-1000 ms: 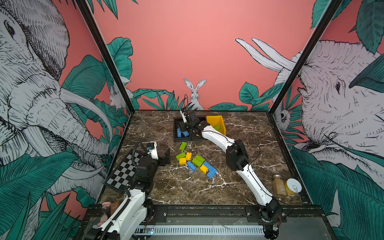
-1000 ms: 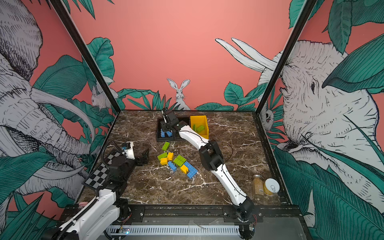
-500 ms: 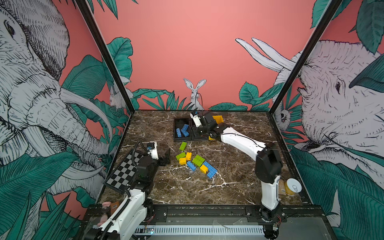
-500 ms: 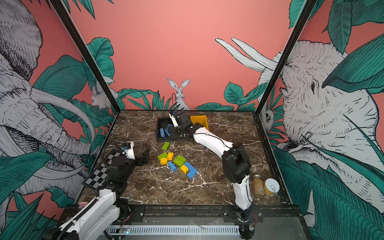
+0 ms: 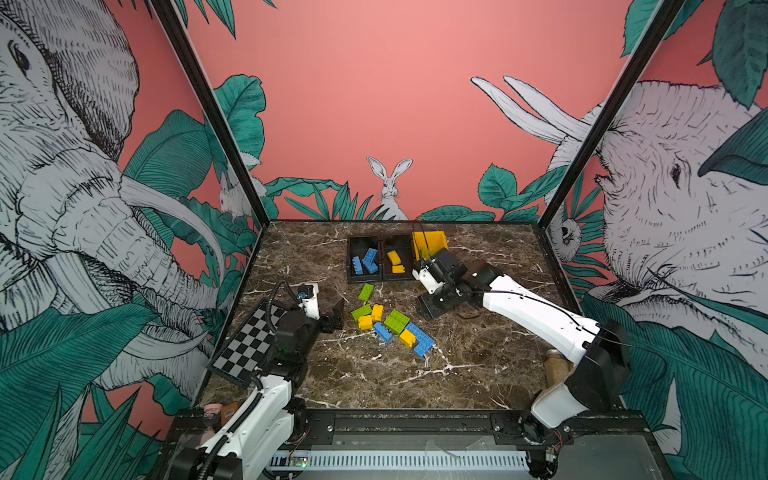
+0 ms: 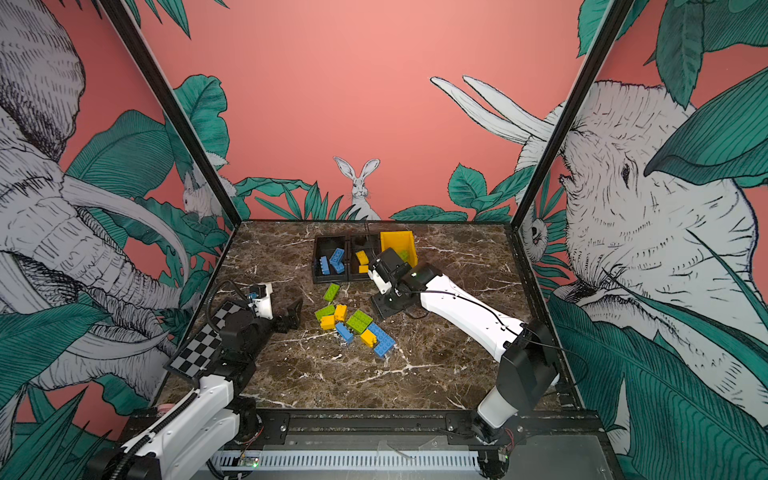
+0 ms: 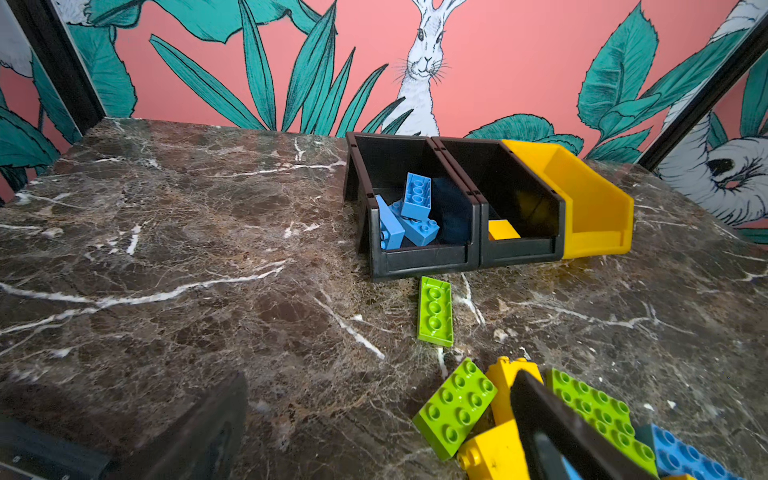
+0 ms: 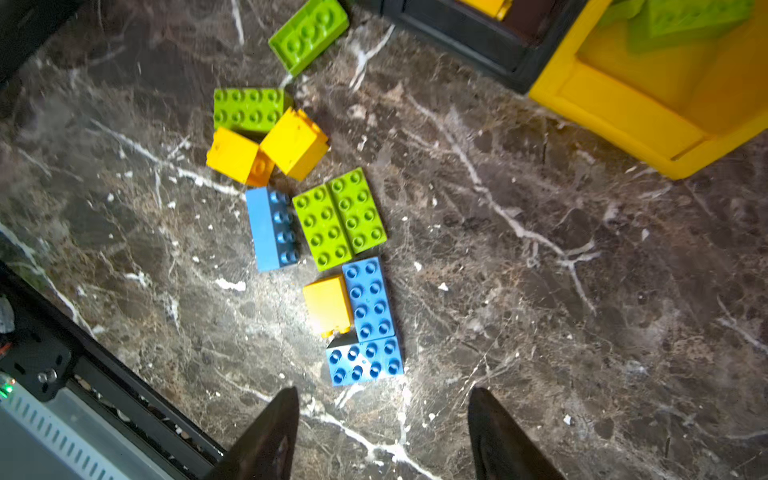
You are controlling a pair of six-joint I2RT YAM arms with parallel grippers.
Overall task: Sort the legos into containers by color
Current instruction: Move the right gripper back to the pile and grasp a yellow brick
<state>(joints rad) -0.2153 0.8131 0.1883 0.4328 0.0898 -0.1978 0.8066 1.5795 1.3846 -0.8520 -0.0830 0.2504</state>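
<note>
Coral walls [image 5: 395, 104] printed with elephants [image 5: 83, 208], a rabbit [image 5: 390, 183] and green leaves [image 5: 174, 149] rise beyond and to both sides of the right claw [image 8: 382, 399]; beneath it spreads a dark, white-veined marble table [image 5: 478, 374]; black posts [image 5: 208, 116] edge the walls.

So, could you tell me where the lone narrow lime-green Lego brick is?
In both top views the lime-green brick lies centrally, just in front of the black plastic bin holding blue bricks.
</note>
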